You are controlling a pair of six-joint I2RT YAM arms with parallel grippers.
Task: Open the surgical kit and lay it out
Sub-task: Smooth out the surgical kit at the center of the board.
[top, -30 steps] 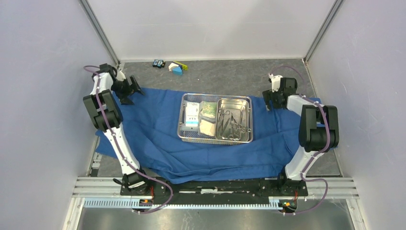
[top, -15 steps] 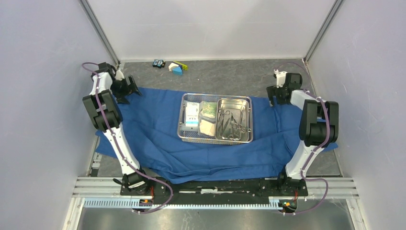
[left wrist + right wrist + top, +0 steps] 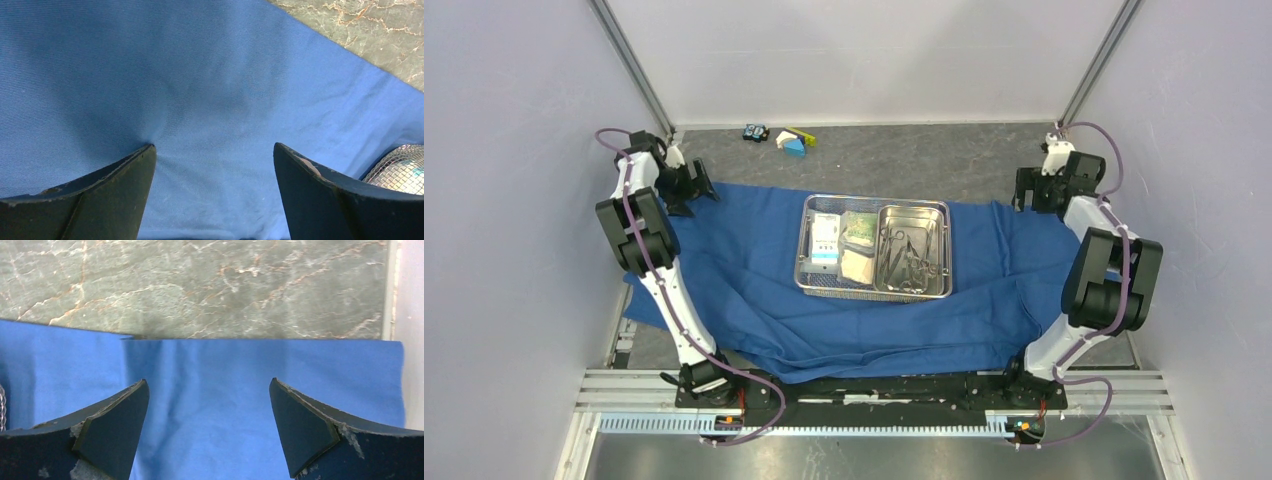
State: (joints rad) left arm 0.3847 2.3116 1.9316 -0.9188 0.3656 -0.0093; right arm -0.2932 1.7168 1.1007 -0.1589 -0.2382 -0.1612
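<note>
The blue cloth wrap [image 3: 744, 270] lies spread open on the table. On its middle stands the wire-mesh tray [image 3: 873, 291]. The tray holds the steel pan [image 3: 883, 262] with slim metal instruments [image 3: 910, 256], and three packets [image 3: 826, 240] beside it. My left gripper [image 3: 692, 188] is open at the cloth's far left part. In the left wrist view its gripper [image 3: 212, 146] has one fingertip [image 3: 148, 150] puckering the cloth [image 3: 210, 90]. My right gripper [image 3: 1034, 192] hangs open over the cloth's far right corner. In its wrist view the gripper [image 3: 209, 381] is open with only cloth [image 3: 210, 370] between the fingers.
A white-yellow-blue block toy [image 3: 794, 140] and a small dark item [image 3: 756, 132] lie at the back of the grey table [image 3: 904, 155]. Enclosure walls stand close on both sides; the right wall [image 3: 412, 290] is just beyond the cloth's corner. The mesh tray [image 3: 402, 167] shows beside my left fingers.
My right arm has swung outward to the right, toward the wall, over the cloth's far right corner. The left gripper shifted slightly back and then stayed put.
</note>
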